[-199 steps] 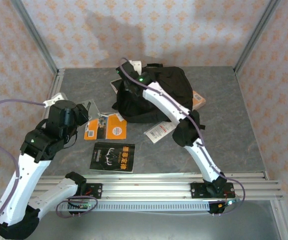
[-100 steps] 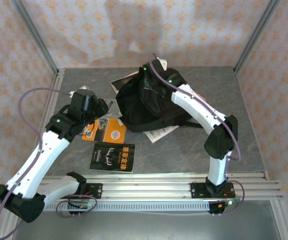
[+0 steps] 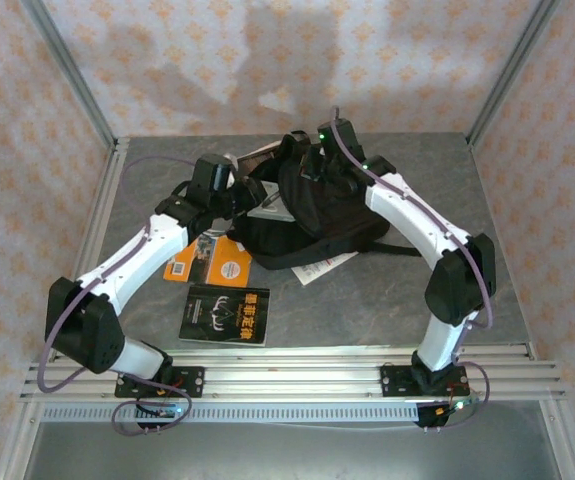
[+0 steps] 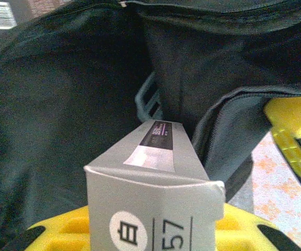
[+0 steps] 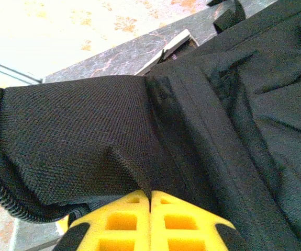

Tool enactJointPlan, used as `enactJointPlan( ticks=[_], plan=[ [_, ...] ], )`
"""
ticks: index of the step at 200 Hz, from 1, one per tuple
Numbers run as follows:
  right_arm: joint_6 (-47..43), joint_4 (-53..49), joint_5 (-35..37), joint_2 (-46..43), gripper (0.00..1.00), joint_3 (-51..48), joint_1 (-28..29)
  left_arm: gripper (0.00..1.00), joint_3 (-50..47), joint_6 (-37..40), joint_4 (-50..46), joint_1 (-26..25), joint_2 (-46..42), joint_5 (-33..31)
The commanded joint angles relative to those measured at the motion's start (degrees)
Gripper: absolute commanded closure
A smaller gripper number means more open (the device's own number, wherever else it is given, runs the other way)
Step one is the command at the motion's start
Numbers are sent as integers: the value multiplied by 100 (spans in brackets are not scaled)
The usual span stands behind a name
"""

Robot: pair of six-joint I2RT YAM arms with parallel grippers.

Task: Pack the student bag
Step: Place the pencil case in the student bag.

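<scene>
top external view, from the left: the left gripper (image 3: 239,195) reaches to the open mouth of the student bag (image 3: 312,215). its jaws are partly apart and clamped on a long, sharp-edged grey cardboard box (image 4: 158,172), whose far end points into the bag's dark matte lining. nearer the arms, a glossy orange booklet (image 3: 212,258) and a flat black-covered book (image 3: 225,313) lie on the grey marbled table (image 3: 417,290). the bag, soft slumped black fabric, sits mid-table toward the back. the right gripper (image 5: 150,209) is fully closed, pinching a fold of the bag's coarse woven rim.
</scene>
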Motion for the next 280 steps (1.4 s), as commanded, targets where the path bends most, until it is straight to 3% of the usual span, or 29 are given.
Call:
enactJointPlan(
  ticks=[1,8,27,40,79,116,154,167,179,198,234,254,280],
  plan=[
    [64,300,-500,-375,100,-28,-75,69,66,-52,1295,71,-127,542],
    [11,267,-522,-406,96,-32,-87,69,73,-58,1421,71,-90,640],
    [-142,-27,-526,-429,48,116,-136,69,80,-151,1711,71,-13,856],
    [-265,-279,-468,-424,34,257,-163,69,51,-228,1835,71,18,872],
    [-609,-810,-621,-294,22,645,-251,70,15,-431,2086,45,201,933],
    [-647,-1083,-1092,104,21,1027,-438,70,107,-397,2009,-94,372,915],
    [-939,-1610,-1057,555,31,1351,-466,71,89,-382,1922,-148,410,828],
    [-926,-1577,-956,564,38,1269,-505,71,73,-347,1860,-147,392,793],
    [-885,-1532,-991,590,56,1256,-544,71,59,-321,1813,-147,370,785],
    [-901,-1690,-636,622,100,1428,-545,72,66,-305,1595,-133,304,698],
    [-906,-2201,665,482,100,2143,-545,75,389,190,-155,-25,120,-161],
    [-927,-2215,601,395,100,2375,-543,75,466,341,-563,-26,200,-301],
    [-860,-2335,441,378,100,2613,-535,75,517,113,-335,-35,502,-180]
  ],
)
